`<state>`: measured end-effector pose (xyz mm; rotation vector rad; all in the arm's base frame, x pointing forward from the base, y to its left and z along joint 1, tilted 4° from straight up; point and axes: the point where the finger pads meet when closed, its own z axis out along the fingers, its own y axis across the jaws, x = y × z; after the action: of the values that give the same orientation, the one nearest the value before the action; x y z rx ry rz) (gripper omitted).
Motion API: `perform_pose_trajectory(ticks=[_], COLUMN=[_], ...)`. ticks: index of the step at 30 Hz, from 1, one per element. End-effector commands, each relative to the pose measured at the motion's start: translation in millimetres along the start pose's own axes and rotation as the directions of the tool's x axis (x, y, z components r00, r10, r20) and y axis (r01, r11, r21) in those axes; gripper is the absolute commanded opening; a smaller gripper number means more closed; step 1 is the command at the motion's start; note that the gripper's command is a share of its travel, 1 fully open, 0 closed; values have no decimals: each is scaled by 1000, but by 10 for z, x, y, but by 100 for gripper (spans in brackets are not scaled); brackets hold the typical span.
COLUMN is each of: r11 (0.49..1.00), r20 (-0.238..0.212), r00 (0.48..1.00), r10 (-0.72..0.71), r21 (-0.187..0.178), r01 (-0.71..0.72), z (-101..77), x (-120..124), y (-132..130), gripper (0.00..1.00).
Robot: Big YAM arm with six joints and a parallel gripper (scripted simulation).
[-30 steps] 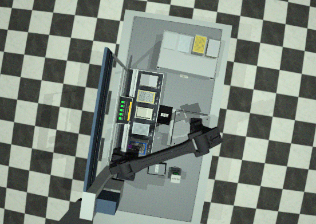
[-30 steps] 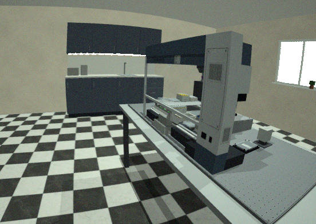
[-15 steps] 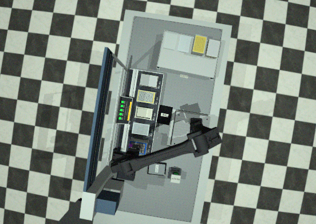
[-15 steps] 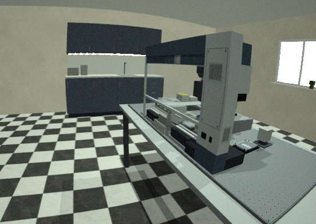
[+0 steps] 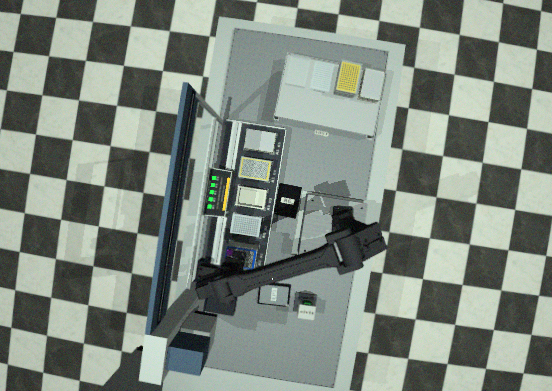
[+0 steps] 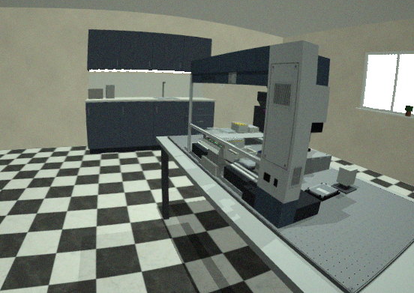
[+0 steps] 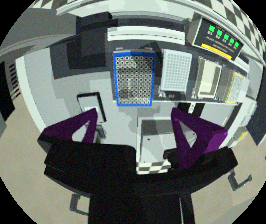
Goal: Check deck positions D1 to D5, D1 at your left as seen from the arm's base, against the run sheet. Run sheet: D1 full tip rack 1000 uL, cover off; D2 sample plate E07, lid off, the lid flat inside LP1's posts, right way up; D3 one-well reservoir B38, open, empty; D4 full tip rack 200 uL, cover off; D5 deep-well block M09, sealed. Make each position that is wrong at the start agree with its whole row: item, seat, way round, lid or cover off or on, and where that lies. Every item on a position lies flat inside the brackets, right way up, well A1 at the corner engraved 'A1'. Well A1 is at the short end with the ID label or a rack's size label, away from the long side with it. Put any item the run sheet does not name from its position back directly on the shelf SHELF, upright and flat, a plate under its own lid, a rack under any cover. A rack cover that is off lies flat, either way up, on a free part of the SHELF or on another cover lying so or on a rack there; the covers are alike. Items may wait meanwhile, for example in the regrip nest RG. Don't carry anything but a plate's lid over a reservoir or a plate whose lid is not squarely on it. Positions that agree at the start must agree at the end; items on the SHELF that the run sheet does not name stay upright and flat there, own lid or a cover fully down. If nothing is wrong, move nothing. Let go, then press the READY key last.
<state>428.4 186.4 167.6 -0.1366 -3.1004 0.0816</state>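
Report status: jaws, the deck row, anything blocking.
Gripper jaws wide open, empty. Blue-framed rack seated ahead at the deck row's end. Nothing between them.

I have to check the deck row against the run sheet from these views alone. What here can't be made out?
- Top view: the arm covers part of the blue-framed rack.
- All views: ID and size labels are too small to read.
- Exterior view: the white housing hides most of the deck row.
- Wrist view: the open hand and lens distortion blur the items beyond.

No legible text. Small label plate (image 5: 321, 133) on table (image 5: 395, 127) just below shelf (image 5: 325, 114): characters too blurred to read.
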Motion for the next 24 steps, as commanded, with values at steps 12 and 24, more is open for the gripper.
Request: perform_pose_trajectory(ticks=[12,24], r11=[1000,1000], r20=[14,24], r00=[1000,1000], r10=[2,2], r21=[-7,-12], r01=[-2,-1], z=[204,316], x=[-82,-77], y=[-10,-8], gripper=[100,100])
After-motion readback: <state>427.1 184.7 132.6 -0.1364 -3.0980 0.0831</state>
